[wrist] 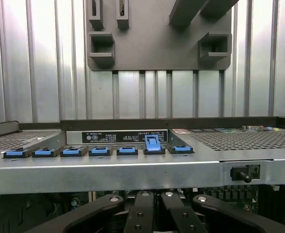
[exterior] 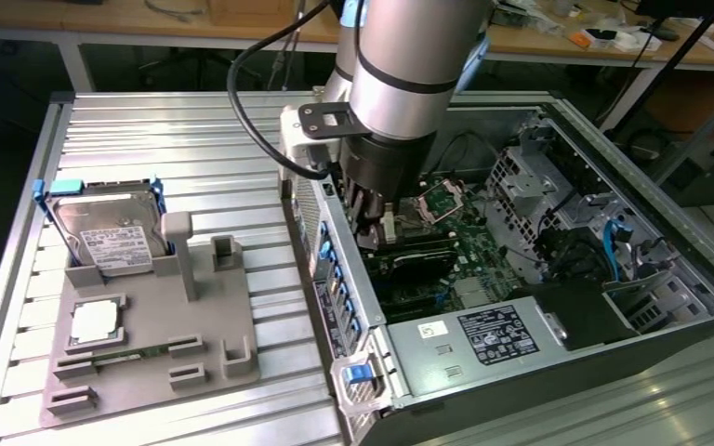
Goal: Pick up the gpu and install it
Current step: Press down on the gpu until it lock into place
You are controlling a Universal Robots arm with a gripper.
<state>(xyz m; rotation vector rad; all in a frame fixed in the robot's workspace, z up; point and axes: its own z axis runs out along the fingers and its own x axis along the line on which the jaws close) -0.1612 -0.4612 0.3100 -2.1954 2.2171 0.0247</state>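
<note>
- One arm reached down into the open computer case (exterior: 605, 307), which lay on its side on the ribbed metal table (exterior: 171, 139).
- Gripper (exterior: 379, 232) sat low inside the case, close to the rear wall and over the motherboard (exterior: 456, 251).
- In the wrist view the gripper (wrist: 152, 196) showed its black fingers (wrist: 141, 213) drawn close together, side by side with almost no gap; jaws read as closed.
- What the jaws clamped could not be made out in the wrist view.
- In the exterior view a dark flat part, probably the gpu (exterior: 409, 243), lay directly beneath the gripper, over the board near the rear slots; whether it was seated could not be judged.
- Blue slot clips (wrist: 99, 151) ran in a row along the case's rear edge; one clip (wrist: 153, 143) stood raised above the others.
- Grey parts holder (exterior: 146, 344) sat on the table toward the exterior view's left, well apart from the case.
- Hard drive (exterior: 109, 232), silver with a white label and blue frame, stood upright in the holder's far end.
- Silver square chip (exterior: 94, 321) lay flat in a holder pocket nearer the camera; a green memory stick (exterior: 115, 356) lay just beside it.
</note>
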